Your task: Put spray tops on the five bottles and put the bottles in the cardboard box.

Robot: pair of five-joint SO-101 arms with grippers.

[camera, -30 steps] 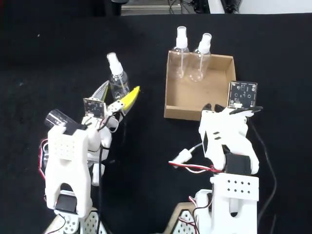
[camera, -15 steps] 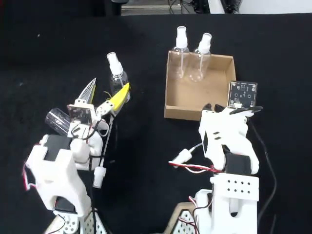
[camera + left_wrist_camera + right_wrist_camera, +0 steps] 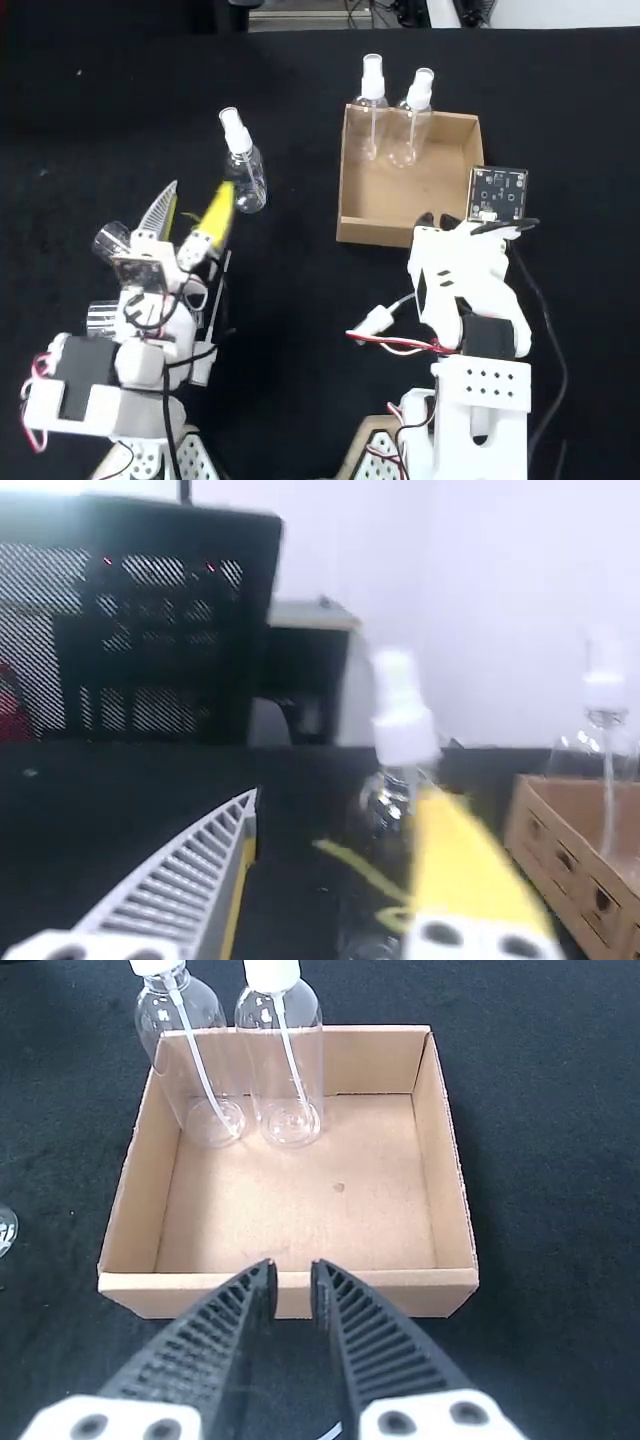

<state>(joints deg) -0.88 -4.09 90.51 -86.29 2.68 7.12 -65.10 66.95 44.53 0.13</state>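
A clear bottle (image 3: pixel 245 170) with a white spray top stands alone on the black table, left of the cardboard box (image 3: pixel 352 200). Two more capped bottles (image 3: pixel 372 115) (image 3: pixel 413 120) stand upright in the box's far side; the right wrist view has them as bottles (image 3: pixel 195 1060) (image 3: pixel 285 1060) inside the box (image 3: pixel 300 1210). My left gripper (image 3: pixel 198 195) is open, a short way nearer than the lone bottle and apart from it. In the left wrist view the bottle (image 3: pixel 400 730) stands beyond the open left gripper (image 3: pixel 340 810). My right gripper (image 3: pixel 292 1285) is shut and empty, at the box's near wall.
Two capless clear bottles (image 3: pixel 112 240) (image 3: pixel 100 315) lie beside the left arm. A loose white spray top (image 3: pixel 373 320) lies in front of the right arm's base, near red wires. The box's near half is bare cardboard.
My left gripper has drawn back from the lone bottle up and to the left, still open. The bottle stays standing. The right arm has not moved.
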